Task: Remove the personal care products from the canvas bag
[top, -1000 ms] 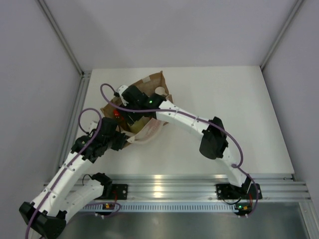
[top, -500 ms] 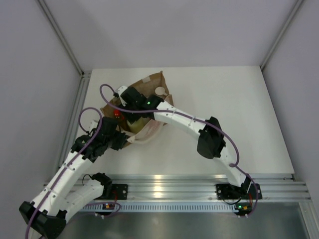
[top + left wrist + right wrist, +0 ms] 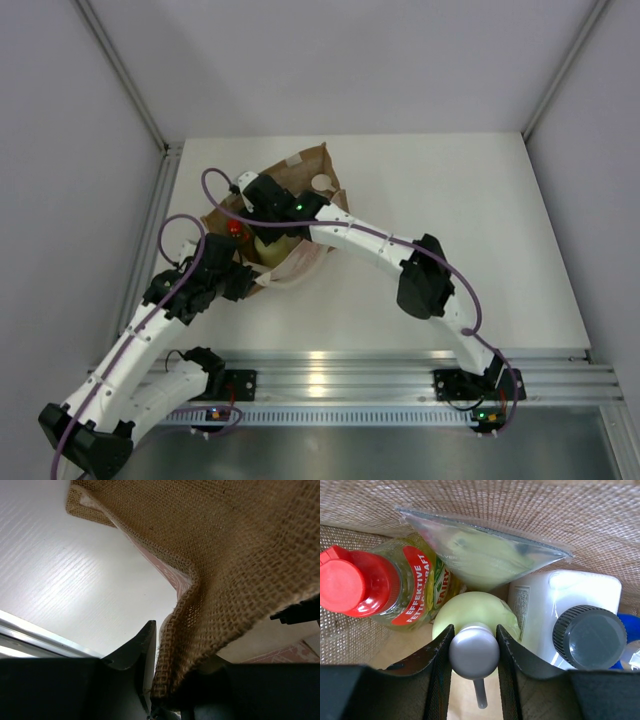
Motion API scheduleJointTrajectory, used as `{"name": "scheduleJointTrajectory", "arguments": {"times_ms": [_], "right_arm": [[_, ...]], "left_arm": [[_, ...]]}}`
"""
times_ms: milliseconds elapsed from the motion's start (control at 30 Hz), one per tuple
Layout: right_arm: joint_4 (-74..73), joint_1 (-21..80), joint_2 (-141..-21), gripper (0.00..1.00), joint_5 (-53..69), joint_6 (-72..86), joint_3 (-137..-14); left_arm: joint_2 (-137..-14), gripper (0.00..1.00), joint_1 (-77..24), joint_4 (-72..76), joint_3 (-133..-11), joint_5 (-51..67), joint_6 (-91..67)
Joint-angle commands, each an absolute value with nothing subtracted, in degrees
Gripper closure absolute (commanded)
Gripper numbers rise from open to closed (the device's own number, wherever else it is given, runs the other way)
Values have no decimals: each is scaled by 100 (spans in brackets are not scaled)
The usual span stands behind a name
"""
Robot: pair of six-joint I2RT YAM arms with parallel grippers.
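Visibly one each: red-capped bottle [image 3: 395, 587], pump bottle [image 3: 472, 607], white bottle [image 3: 540, 605], tube [image 3: 480, 550].

Both arms wear smooth white shells broken by chunky matte-black joint housings. The left arm [image 3: 135, 365], at the lower left of the overhead frame, carries a purple cable [image 3: 170, 240] clipped along its links and looping free near the wrist. The right arm [image 3: 365, 238], at centre frame, has a matching cable arcing past its black elbow block [image 3: 425, 285]. A small green light [image 3: 298, 207] glows on the right wrist housing, and another on the right base [image 3: 481, 412] at the lower right. Orange-red lights show on the left base [image 3: 212, 412]. In the wrist views, the left end effector [image 3: 167, 680] and right end effector [image 3: 474, 635] have matte-black fingers [image 3: 440, 670] with flat, angular, tapering faces.
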State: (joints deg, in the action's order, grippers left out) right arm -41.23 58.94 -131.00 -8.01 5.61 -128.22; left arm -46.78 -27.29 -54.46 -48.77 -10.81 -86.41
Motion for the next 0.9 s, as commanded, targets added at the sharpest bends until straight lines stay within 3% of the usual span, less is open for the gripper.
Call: {"name": "scheduleJointTrajectory", "arguments": {"times_ms": [0,867], "right_arm": [[-3955,5977,-12376,100,-808,721,-12990],[-4421,5704,-10354,100,-1819,255,-14098]], "left_arm": [[-4702,74,-2742,-5722,-5010,-1213,-8552],[-4702,74,-2733,-5713,-5036,-1397,-8640]]}}
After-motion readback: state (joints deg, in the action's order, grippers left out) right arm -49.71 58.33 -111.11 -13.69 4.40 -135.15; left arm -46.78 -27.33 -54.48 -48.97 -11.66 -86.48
